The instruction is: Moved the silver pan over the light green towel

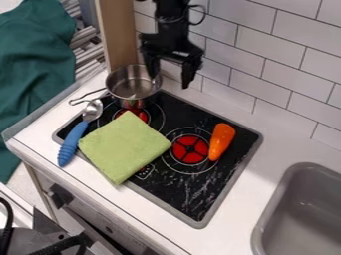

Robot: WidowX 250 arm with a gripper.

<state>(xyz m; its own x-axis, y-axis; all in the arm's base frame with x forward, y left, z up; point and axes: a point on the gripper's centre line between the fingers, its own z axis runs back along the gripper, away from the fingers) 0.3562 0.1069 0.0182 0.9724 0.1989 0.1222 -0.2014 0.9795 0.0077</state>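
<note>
While the black gripper (170,81) is hanging down in front of the tiled wall (286,60), its jaws are standing spread, with a good gap between them. One of them is coming right up against the silver pan (133,84) at its rim, as I'm seeing it, and I can't tell whether it is touching the metal or just hovering beside it. Above, the rest of the arm is running out of sight.

The pan itself is sitting upright at the far left corner of the black stovetop (186,194), its thin handle pointing off to the left. It is not lying over the light green towel (125,147); that cloth is spreading flat nearer to me, just in front of the pan. The towel is covering part of the stovetop and lapping over its near edge onto the white desk (266,149), so whatever is lying beneath it is staying out of my sight. A slice of red burner (138,115) is peeping out between pan and towel, the remainder being hidden.

To the towel's left, a spoon with a blue handle (73,144) is lying aslant across the stovetop's edge. An orange carrot (222,139) is resting by the other red burner. Down on the right, the gray sink (303,209) is getting cut off, and a dark green cloth (33,64) is running out of view at the left.
</note>
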